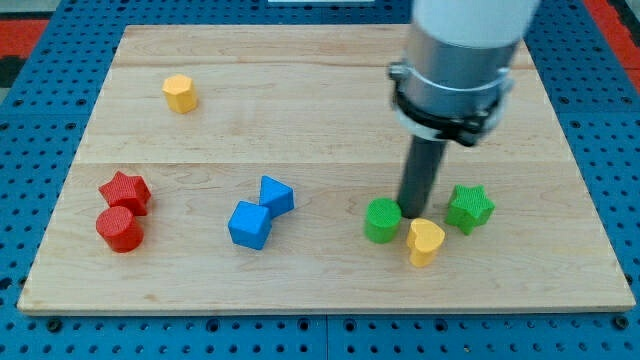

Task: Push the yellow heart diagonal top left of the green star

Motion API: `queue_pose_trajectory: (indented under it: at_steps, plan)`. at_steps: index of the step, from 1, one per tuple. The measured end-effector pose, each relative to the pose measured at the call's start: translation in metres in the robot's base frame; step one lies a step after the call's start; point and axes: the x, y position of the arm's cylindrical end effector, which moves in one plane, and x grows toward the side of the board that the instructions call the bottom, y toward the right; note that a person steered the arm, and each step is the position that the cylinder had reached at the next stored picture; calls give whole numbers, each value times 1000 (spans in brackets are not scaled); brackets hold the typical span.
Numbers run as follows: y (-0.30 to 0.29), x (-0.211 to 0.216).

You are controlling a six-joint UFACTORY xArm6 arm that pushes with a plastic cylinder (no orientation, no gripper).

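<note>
The yellow heart [425,241] lies near the view's bottom, right of centre. The green star [469,208] sits just to its upper right. A green cylinder [382,220] stands just left of the heart. My tip [412,210] is down on the board between the green cylinder and the green star, directly above the heart's upper left edge and close to it. The rod rises from there to the grey arm body [455,60] at the view's top.
A yellow hexagon [180,93] sits at the upper left. A red star [125,191] and a red cylinder [120,228] are at the left. A blue cube and a blue triangle touch left of centre. The wooden board [300,130] lies on a blue pegboard.
</note>
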Motion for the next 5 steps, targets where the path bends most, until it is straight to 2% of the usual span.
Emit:
queue_pose_trajectory:
  at_steps: [1,2,3,4,5]
  plan:
    - [-59,-53]
    - [-121,3]
    - [-113,98]
    - [-106,115]
    - [-36,94]
